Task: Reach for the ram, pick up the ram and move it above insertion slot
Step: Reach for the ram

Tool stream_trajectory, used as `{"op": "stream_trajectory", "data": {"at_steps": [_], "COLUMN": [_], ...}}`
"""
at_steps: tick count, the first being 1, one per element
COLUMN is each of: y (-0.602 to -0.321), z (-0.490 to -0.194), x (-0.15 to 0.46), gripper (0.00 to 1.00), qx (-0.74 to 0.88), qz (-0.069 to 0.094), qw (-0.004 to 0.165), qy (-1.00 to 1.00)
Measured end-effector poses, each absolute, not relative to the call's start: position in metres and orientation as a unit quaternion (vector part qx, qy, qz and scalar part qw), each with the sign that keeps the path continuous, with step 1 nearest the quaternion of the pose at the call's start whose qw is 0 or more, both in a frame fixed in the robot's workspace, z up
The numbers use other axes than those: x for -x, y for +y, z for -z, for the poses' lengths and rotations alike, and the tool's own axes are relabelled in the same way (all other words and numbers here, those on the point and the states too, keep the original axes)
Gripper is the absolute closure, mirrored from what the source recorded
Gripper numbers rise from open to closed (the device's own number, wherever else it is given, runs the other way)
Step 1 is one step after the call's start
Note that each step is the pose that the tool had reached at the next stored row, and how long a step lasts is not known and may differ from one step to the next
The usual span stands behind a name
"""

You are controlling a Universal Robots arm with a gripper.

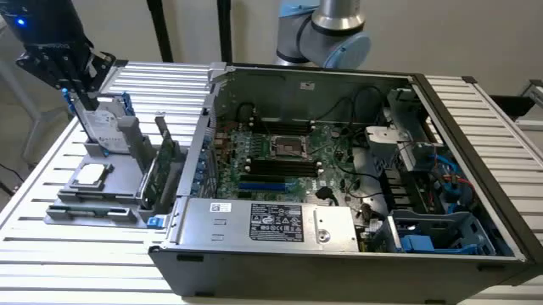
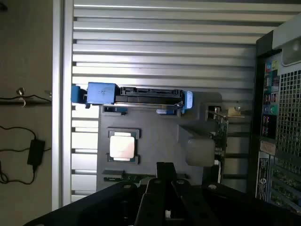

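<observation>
Gripper (image 1: 82, 101): hangs high above the grey fixture (image 1: 127, 190), well above the ram.
Jaws: together.
Ram (image 1: 91, 206): lies flat in the fixture's near groove beside the processor chip (image 1: 91, 175), likely kept there so it stays put for a grasp from above.
Memory slots (image 1: 276, 168): inside the open computer case (image 1: 339, 254), reachable from above.
</observation>
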State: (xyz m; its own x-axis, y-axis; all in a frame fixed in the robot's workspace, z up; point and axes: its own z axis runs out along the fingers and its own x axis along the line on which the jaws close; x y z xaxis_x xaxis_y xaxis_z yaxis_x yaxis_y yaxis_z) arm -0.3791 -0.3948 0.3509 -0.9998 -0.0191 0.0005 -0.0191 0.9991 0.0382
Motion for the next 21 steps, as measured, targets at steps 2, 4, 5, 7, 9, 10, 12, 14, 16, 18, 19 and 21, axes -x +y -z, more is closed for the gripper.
{"op": "stream_trajectory", "data": {"at_steps": [2,4,5,7,9,10,12,14,16,18,19,21], "y": [-0.395,-0.395,-0.395,-0.395,-0.395,-0.395,-0.395,-0.395,-0.399,-0.407,-0.412,-0.421], "z": [-0.351,-0.351,-0.351,-0.351,-0.351,-0.351,-0.351,-0.351,-0.351,-0.351,-0.351,-0.351], "x": [0.379,0.379,0.379,0.379,0.379,0.379,0.379,0.379,0.379,0.379,0.379,0.38], "gripper": [0.89,0.89,0.89,0.89,0.89,0.89,0.89,0.89,0.89,0.89,0.89,0.89], "qx": [-0.01,-0.01,-0.01,-0.01,-0.01,-0.01,-0.01,-0.009,-0.01,-0.01,-0.01,-0.01], "qz": [0.019,0.019,0.019,0.019,0.019,0.019,0.019,0.019,0.019,0.019,0.019,0.019], "qw": [0.0,0.0,0.0,0.0,0.0,0.0,0.0,0.001,0.0,0.0,0.0,0.0], "qy": [-1.0,-1.0,-1.0,-1.0,-1.0,-1.0,-1.0,-1.0,-1.0,-1.0,-1.0,-1.0]}}
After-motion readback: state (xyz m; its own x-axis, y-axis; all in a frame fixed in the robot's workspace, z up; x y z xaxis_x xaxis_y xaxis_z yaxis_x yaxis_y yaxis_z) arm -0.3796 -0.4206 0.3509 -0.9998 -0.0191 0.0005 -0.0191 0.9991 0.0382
